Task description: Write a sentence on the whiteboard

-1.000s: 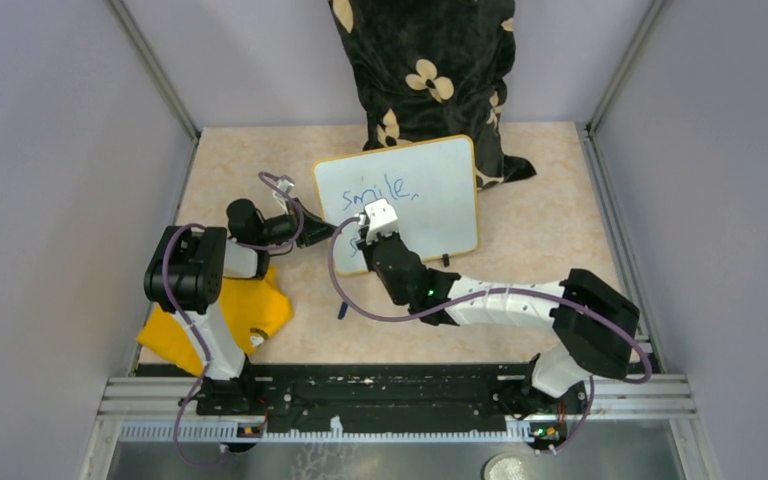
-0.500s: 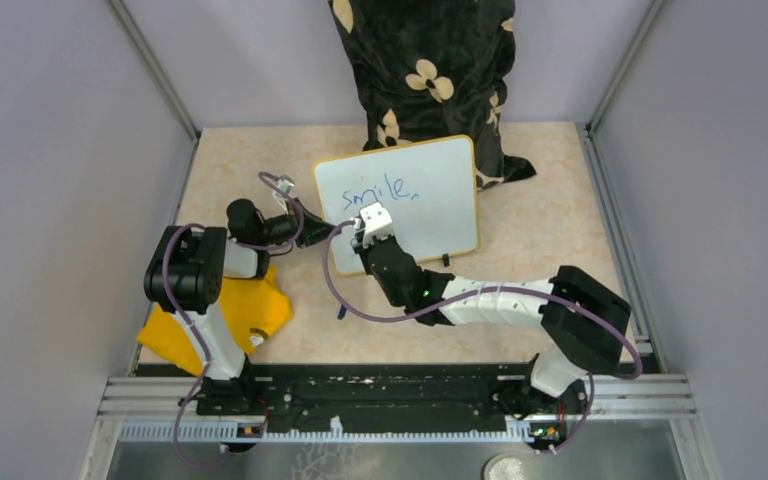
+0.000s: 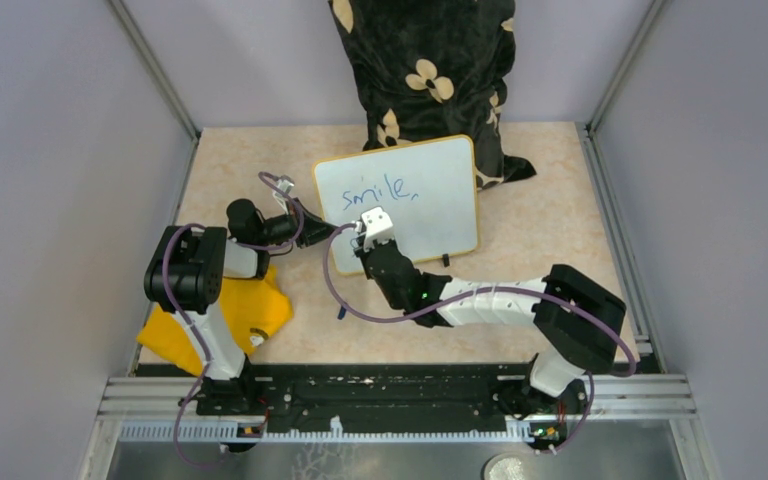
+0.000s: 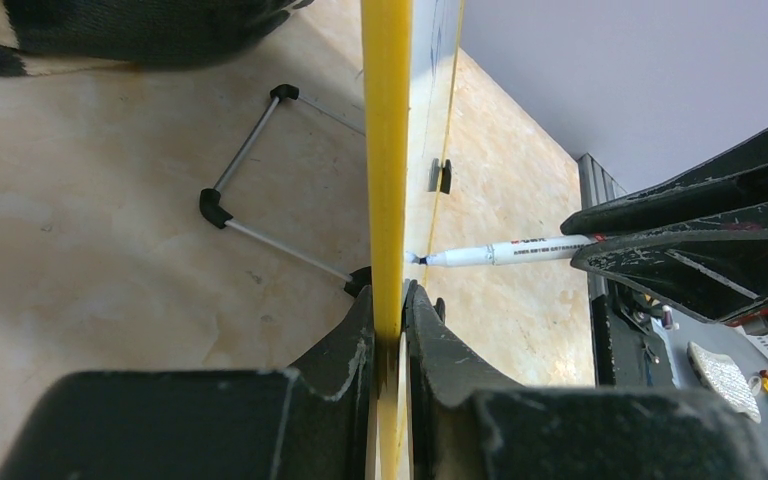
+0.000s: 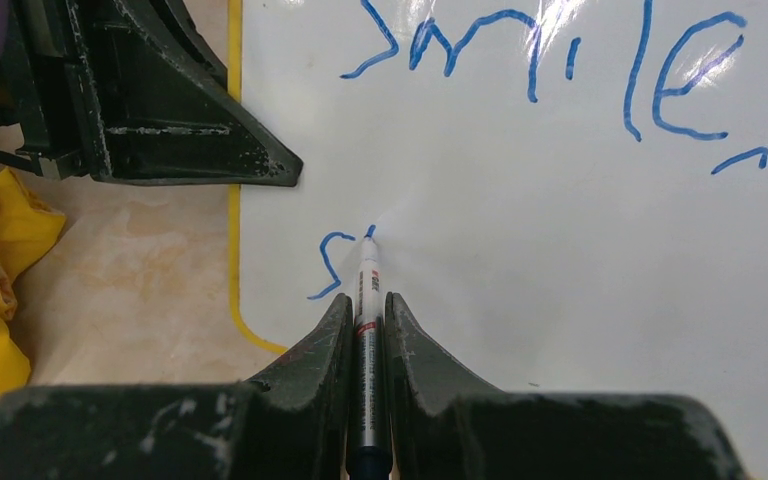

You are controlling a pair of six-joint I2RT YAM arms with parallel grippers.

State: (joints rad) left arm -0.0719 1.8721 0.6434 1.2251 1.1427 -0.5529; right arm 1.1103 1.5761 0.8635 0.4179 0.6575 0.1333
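The whiteboard (image 3: 430, 190) stands tilted at mid-table, yellow-rimmed, with blue "smile," (image 3: 380, 188) on its upper line. My left gripper (image 3: 318, 236) is shut on the board's left rim (image 4: 387, 150). My right gripper (image 3: 358, 240) is shut on a white marker (image 5: 368, 300), its tip touching the board's lower left. In the right wrist view the board (image 5: 560, 250) shows "smile," (image 5: 550, 65) above and an "s" (image 5: 330, 265) with a short stroke beside the tip. In the left wrist view the marker (image 4: 505, 252) meets the board's face.
A yellow cloth (image 3: 215, 320) lies at the left under the left arm. A black flowered cushion (image 3: 425, 70) stands behind the board. The board's wire stand (image 4: 260, 180) rests on the table behind it. A small dark object (image 3: 341, 312) lies on the table.
My right gripper with the marker has moved slightly left and down along the board's lower left. The left gripper and the board have not moved.
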